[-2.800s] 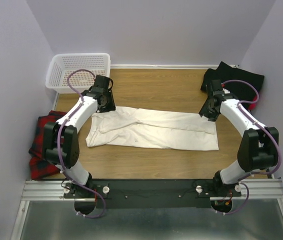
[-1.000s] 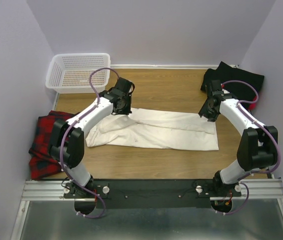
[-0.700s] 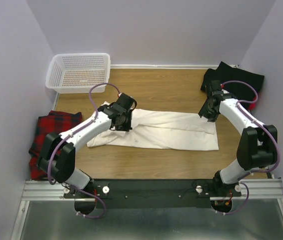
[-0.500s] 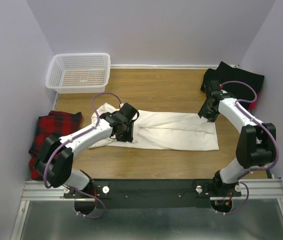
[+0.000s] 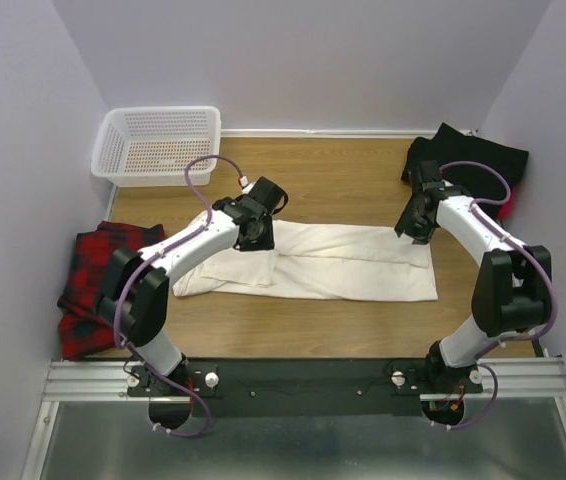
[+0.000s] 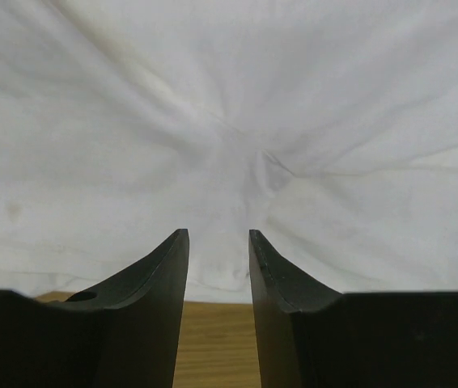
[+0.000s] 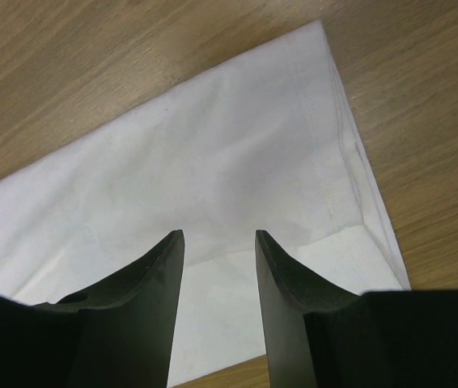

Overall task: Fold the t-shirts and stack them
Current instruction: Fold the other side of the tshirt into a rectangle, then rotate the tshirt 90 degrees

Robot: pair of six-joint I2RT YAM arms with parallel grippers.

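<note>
Right under both grippers, the large cream-white cloth t-shirt (image 5: pixel 353 262) lies folded into a long band across the middle of the wooden table (image 5: pixel 343 175). The left gripper (image 5: pixel 259 232) hangs just above the band's bunched, creased left part. Its jaws are spread with nothing between them, only wrinkled cloth below. The right gripper (image 5: pixel 410 222) is poised over the band's far right corner, jaws likewise apart and empty, with hemmed edge and bare wood showing past its fingertips. Behind the right gripper, a plain black t-shirt (image 5: pixel 478 160) is heaped in the far corner. Right beside the left arm's outer side, a red-and-black checked shirt (image 5: pixel 98 280) droops at the table edge. Beyond the left gripper sits a white perforated plastic basket (image 5: pixel 153 145).
</note>
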